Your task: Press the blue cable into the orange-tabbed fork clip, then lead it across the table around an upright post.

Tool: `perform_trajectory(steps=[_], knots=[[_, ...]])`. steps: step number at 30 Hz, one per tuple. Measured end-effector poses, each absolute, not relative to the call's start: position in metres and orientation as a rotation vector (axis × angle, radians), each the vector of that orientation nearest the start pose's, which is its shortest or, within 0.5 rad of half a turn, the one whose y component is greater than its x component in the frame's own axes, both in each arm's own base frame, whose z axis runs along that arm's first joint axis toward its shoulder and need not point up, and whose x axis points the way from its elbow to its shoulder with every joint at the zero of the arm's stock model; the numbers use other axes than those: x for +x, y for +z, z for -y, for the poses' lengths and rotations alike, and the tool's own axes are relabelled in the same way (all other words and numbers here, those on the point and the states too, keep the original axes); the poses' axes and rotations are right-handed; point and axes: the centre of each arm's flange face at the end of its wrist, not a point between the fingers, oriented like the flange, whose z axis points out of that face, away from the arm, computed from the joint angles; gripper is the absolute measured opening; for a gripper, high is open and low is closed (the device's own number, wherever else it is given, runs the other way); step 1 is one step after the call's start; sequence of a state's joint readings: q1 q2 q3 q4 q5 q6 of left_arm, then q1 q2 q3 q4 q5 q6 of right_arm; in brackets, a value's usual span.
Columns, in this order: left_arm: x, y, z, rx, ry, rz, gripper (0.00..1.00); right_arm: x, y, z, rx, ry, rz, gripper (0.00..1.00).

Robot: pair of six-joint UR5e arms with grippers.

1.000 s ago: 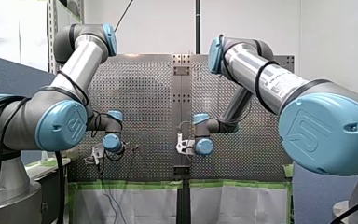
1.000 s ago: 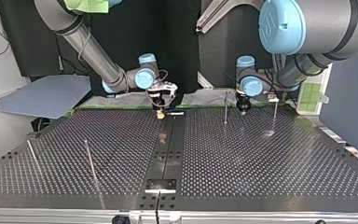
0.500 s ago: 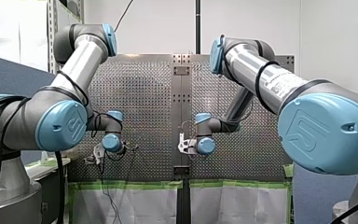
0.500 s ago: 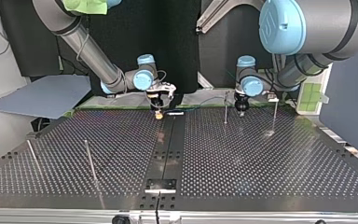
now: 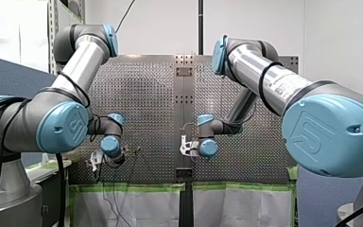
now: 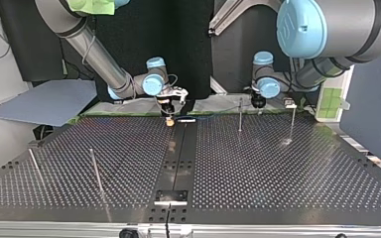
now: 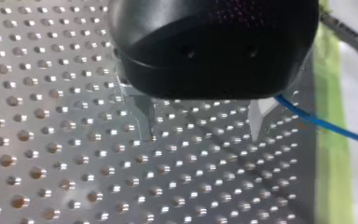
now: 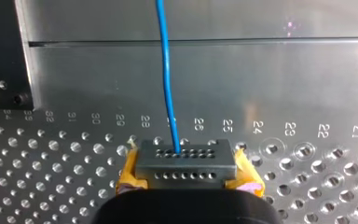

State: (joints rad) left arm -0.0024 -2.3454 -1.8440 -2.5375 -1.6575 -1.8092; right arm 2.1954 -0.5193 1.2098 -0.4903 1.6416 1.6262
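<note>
Perforated table (image 6: 278, 163), the top view's far edge: left gripper (image 7: 203, 135) with metal fingers apart, blue cable (image 7: 326, 123) passing just outside one finger, upright post (image 6: 240, 114) near it; right gripper (image 8: 185, 161) with yellow pads clamped on a dark perforated block on the cable, which runs straight ahead
</note>
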Motion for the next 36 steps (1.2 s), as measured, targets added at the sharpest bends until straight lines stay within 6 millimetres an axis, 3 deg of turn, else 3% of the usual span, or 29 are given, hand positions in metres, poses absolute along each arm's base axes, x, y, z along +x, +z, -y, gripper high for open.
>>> perform_trajectory(steps=[6,24,36], knots=[[0.518,-0.010,0.126,-0.276,-0.064,-2.019,0.99,0.543,0.005,0.530,1.785,1.484,1.038,0.00],[0.471,0.037,0.145,-0.235,-0.204,-1.909,0.99,0.548,0.003,0.522,1.808,1.479,1.037,0.00],[0.422,0.022,0.153,-0.218,-0.200,-1.987,0.99,0.550,0.003,0.519,1.816,1.477,1.035,0.00]])
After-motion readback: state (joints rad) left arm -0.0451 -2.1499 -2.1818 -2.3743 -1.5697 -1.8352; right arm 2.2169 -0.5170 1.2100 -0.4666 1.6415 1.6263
